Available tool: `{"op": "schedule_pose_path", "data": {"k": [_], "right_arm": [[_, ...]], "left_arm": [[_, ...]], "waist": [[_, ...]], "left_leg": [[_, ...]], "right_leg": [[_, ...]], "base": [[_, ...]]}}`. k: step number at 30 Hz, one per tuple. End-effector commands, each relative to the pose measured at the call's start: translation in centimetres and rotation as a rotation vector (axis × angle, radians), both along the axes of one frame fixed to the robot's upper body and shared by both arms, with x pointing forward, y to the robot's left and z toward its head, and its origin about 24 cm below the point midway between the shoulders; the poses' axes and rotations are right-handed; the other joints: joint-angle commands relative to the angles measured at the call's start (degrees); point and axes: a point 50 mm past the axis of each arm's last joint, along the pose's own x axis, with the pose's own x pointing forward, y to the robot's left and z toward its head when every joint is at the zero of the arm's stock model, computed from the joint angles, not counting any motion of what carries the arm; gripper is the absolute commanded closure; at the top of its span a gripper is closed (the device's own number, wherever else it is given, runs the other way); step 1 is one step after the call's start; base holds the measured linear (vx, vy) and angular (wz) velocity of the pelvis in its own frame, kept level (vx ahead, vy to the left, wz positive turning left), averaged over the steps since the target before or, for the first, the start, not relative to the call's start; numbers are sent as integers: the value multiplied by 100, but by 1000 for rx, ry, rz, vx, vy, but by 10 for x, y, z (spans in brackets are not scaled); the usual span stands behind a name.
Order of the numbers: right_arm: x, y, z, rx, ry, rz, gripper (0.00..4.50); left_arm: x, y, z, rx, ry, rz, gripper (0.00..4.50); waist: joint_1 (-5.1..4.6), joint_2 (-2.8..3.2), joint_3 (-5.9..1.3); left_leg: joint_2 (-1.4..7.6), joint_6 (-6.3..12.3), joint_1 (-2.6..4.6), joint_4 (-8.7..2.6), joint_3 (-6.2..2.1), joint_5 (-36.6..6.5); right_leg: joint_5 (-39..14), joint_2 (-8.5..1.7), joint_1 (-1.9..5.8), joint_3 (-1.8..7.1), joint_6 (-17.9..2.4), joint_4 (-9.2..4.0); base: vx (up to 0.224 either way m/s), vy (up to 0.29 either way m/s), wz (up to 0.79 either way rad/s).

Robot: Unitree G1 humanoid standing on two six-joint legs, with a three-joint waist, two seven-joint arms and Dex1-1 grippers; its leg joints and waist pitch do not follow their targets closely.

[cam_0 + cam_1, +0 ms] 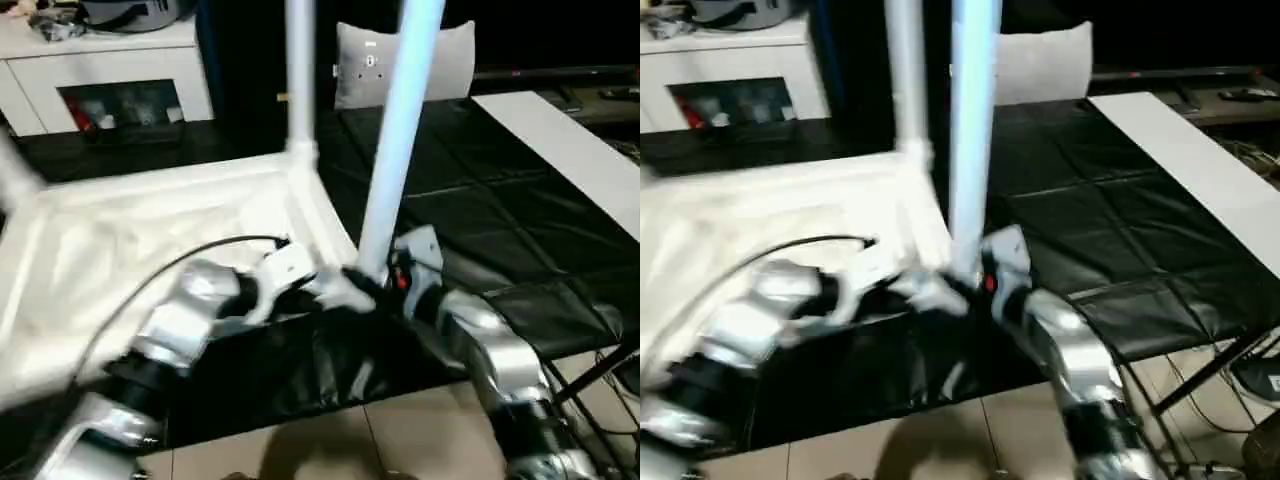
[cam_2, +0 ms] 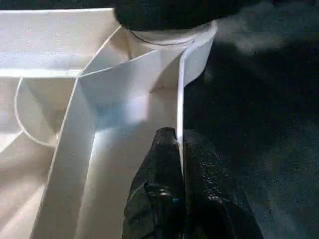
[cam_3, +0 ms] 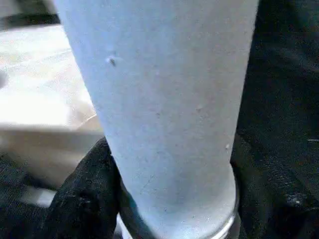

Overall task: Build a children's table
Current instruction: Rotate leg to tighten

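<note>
1. Head views: you have the table top [image 1: 150, 240] lying underside up on the black mat [image 1: 480, 200], to the left. Two legs [image 1: 299, 80] already stand in the far corner sockets. A third leg [image 1: 400, 130] stands at the near right corner, leaning slightly to the right, with the right gripper [image 1: 375, 280] closed around its foot. The left gripper [image 1: 325, 285] sits just left of it on the top's edge. A grey-white pillow [image 1: 440, 60] and a white cabinet [image 1: 110, 70] stand at the far side.

2. Left wrist view: your left fingers [image 2: 159, 189] are pressed together on the thin side wall [image 2: 180, 99] of the top, one either side, a little short of the corner socket [image 2: 169, 37].

3. Right wrist view: the leg [image 3: 164, 99] runs up between the right fingers [image 3: 84, 199], whose jaws stand partly apart, clamped on the tube near its base.

4. Risk, as I judge it: the leg's tilt may jam it against the socket rim, so pushing down could skid the top. The left pinch on so thin a wall could slip and let the top shift.
</note>
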Motion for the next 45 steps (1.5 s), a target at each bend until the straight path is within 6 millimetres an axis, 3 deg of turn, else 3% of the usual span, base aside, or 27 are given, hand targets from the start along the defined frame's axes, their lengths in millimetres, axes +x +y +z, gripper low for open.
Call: {"op": "schedule_pose_path", "data": {"k": [1, 6, 7, 9, 15, 20, 23, 26, 30, 34, 35, 42, 43, 44, 45], "right_arm": [[-7, 52, -8, 90, 100, 79, 182], [4, 62, -7, 49, 79, -16, 182], [5, 62, -7, 49, 72, -22, 127], [7, 56, -5, 78, 51, -52, 113], [8, 46, -2, 75, 3, -52, 62], [-2, 14, -1, 81, -81, -20, 12], [-15, -9, 3, 37, -145, 113, 5], [-23, -22, 7, -21, -170, 239, 5], [-31, -31, 8, -100, -175, 368, 5], [-38, -39, 9, -161, -155, 547, 5], [-38, -42, 11, -168, -148, 606, 5], [-42, -47, 11, -165, -75, 770, 21], [-42, -47, 11, -162, -66, 782, 49], [-41, -47, 10, -164, -61, 797, 56], [-41, -47, 10, -165, -60, 799, 59]], "left_arm": [[15, -25, 31, -74, -146, 94, 450], [21, -43, 43, -137, -189, 197, 450], [21, -44, 44, -138, -193, 195, 450], [20, -44, 44, -117, -208, 165, 450], [19, -38, 38, -84, -214, 127, 450], [13, -25, 26, -59, -189, 17, 450], [5, -14, 16, -16, -154, -119, 450], [1, -4, 11, 17, -127, -212, 450], [-5, 5, 7, 49, -108, -328, 450], [-9, 17, 2, 112, -93, -468, 450], [-12, 19, 2, 123, -82, -542, 450], [-13, 23, 6, 131, -60, -658, 450], [-13, 23, 7, 128, -53, -672, 450], [-13, 25, 7, 124, -55, -695, 450], [-13, 25, 8, 124, -59, -697, 450]], "waist": [[26, 28, -415], [57, 34, -478], [67, 29, -482], [75, 40, -497], [53, 51, -504], [112, 47, -522], [170, 47, -506], [218, 49, -476], [252, 76, -448], [270, 47, -422], [276, 22, -429], [312, 37, -444], [316, 36, -448], [331, -33, -455], [331, -8, -451]], "left_leg": [[81, -124, 99, -412, -43, -1393], [79, 8, 67, -376, -36, -891], [75, 47, 65, -368, -33, -812], [67, 213, 47, -352, -34, -571], [80, 358, 45, -337, -27, -552], [87, 511, 34, -313, -25, -327], [96, 520, 49, -313, -17, -541], [110, 399, 70, -340, -9, -867], [120, 177, 107, -384, -33, -1291], [118, 99, 99, -407, -26, -1628], [119, 100, 90, -408, -28, -1618], [137, 128, 105, -406, -21, -1514], [132, 138, 103, -401, -20, -1500], [126, 191, 83, -384, -14, -1377], [131, 205, 74, -391, -12, -1324]], "right_leg": [[-1213, -289, 172, 217, -1183, -540], [-167, -275, 239, 193, -1307, -463], [-18, -272, 246, 192, -1322, -456], [445, -270, 278, 184, -1381, -411], [551, -276, 283, 182, -1470, -405], [1014, -263, 281, 176, -1492, -362], [801, -271, 272, 188, -1467, -387], [317, -275, 249, 193, -1435, -429], [-473, -274, 204, 186, -1307, -495], [-899, -295, 183, 206, -1217, -540], [-964, -304, 191, 209, -1197, -539], [-799, -303, 173, 203, -1325, -501], [-770, -303, 178, 201, -1336, -497], [-698, -314, 197, 205, -1353, -479], [-693, -319, 191, 201, -1357, -483]], "base": [[0, 0, 0], [0, 0, 0], [0, 0, 0], [0, 0, 0], [0, 0, 0], [0, 0, 0], [0, 0, 0], [0, 0, 0], [0, 0, 0], [0, 0, 0], [0, 0, 0], [0, 0, 0], [0, 0, 0], [0, 0, 0], [0, 0, 0]]}}
